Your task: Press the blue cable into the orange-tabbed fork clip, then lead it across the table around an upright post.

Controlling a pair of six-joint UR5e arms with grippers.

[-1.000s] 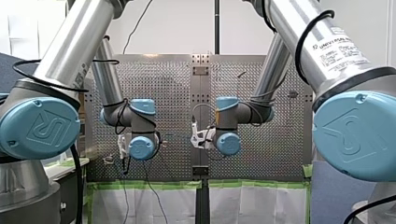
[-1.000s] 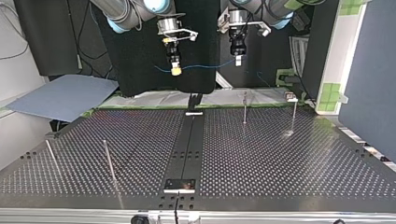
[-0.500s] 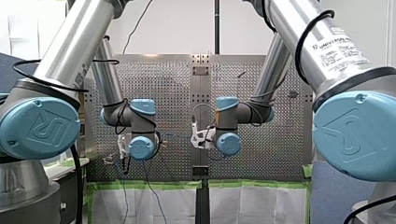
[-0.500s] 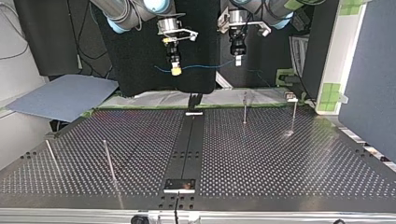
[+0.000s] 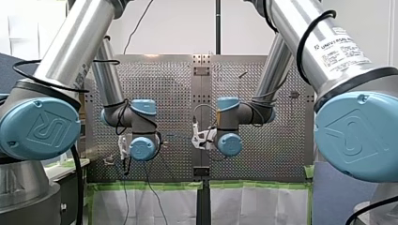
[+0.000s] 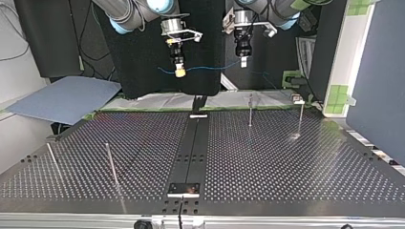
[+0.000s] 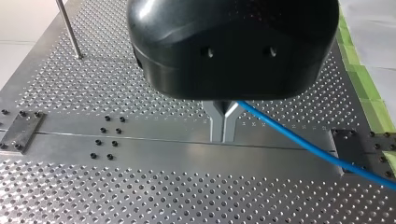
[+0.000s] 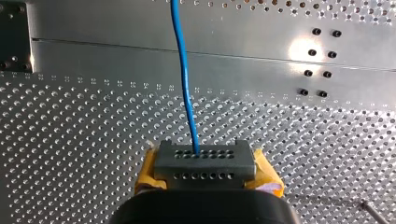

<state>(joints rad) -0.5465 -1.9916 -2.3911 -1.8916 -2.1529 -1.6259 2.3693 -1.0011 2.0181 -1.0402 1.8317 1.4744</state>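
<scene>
The blue cable (image 6: pixel 210 67) is stretched in the air between my two grippers, well above the table's far edge in the top view. My right gripper (image 6: pixel 179 71), with yellow pads, is shut on it, and a short tail sticks out past it. My left gripper (image 6: pixel 243 61) is shut on it further along. In the left wrist view the metal fingertips (image 7: pixel 223 122) pinch the cable (image 7: pixel 317 154), which runs off to one side. In the right wrist view the cable (image 8: pixel 184 84) leads straight ahead from between the pads of my right gripper (image 8: pixel 205 163). I cannot make out an orange-tabbed clip.
Thin upright posts stand on the perforated table (image 6: pixel 286 167): two at the top view's far right (image 6: pixel 250 110) (image 6: pixel 301 117) and two at the near left (image 6: pixel 111 164) (image 6: pixel 52 160). A dark centre rail (image 6: pixel 193 148) runs front to back. A small fixture (image 6: pixel 297 99) sits at the far right edge.
</scene>
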